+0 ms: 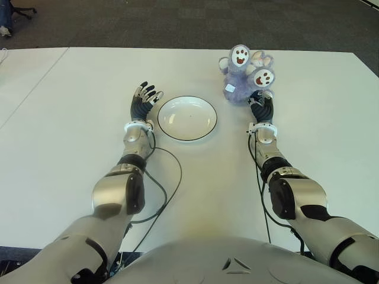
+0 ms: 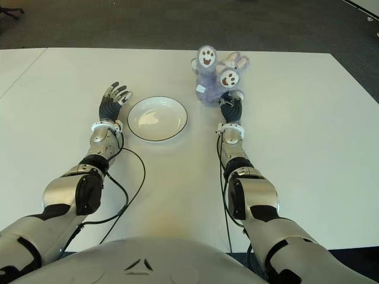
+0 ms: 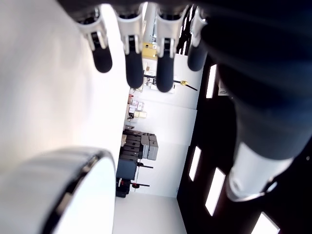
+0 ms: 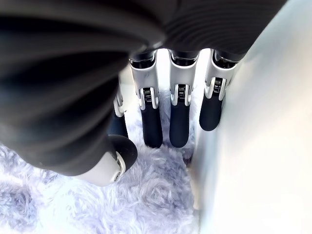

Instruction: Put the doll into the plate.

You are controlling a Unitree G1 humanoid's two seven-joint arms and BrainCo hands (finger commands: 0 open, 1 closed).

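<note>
My right hand sits right of centre in the eye views, stretched forward with its fingertips up against the near edge of the doll. In my right wrist view the fingers hang fairly straight over the purple fur, the thumb bent in low beside them; they seem to press into the plush, but I cannot say for sure that they have closed around it, so I take the hand as loosely spread against the toy rather than gripping it. The doll is a fuzzy lilac plush with round white faces on its raised limbs, lying on the white desk in the upper right of the frame, just beyond my right hand and apart from the plate.

The plate is white, round and shallow with a dark rim, at the centre of the frame between my two forearms. My left hand shows just left of the plate, fingers relaxed and apart, holding nothing. A black cable loops across the desk near my left forearm.
</note>
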